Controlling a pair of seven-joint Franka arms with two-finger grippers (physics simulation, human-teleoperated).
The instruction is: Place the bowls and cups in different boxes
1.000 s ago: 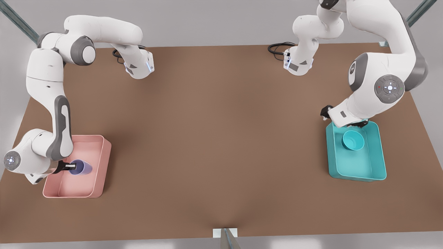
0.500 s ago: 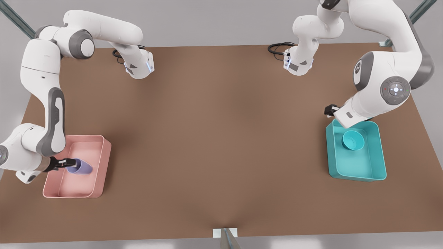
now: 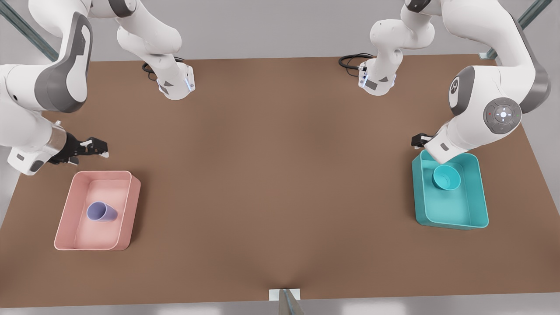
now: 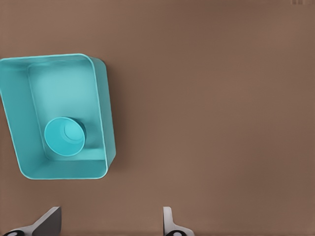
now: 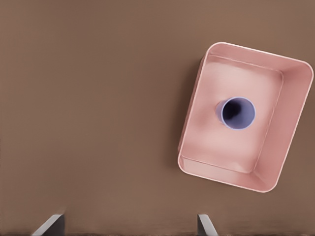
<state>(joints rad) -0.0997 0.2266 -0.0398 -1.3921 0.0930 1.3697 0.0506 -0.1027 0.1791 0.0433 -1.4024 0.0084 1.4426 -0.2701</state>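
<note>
- from where i sit, the cup [image 3: 101, 212] stands upright in the pink box [image 3: 133, 205] on the front view's left, mouth up, apart from all four walls.
- the bowl [image 3: 446, 177] sits in the far half of the teal box [image 3: 479, 205] on the front view's right, close to the far wall but upright.
- the right gripper [image 3: 95, 146] hangs above the table [image 3: 280, 175] just beyond the pink box's far edge, fingers [image 5: 53, 225] spread and holding nothing.
- the left gripper [image 3: 419, 140] is at the teal box's far corner; its fingers [image 4: 48, 222] are spread wide, nothing between them.
- i judge both placements done, so the risk now is in pulling away.
- if i swing the left arm low across the teal box, its wrist could catch the rim and drag the box, or tip the bowl.
- the right gripper is close to the pink box too; a careless sweep toward the near side could nudge that wall and topple the tall cup, which i'd expect to fall more easily than the bowl.
</note>
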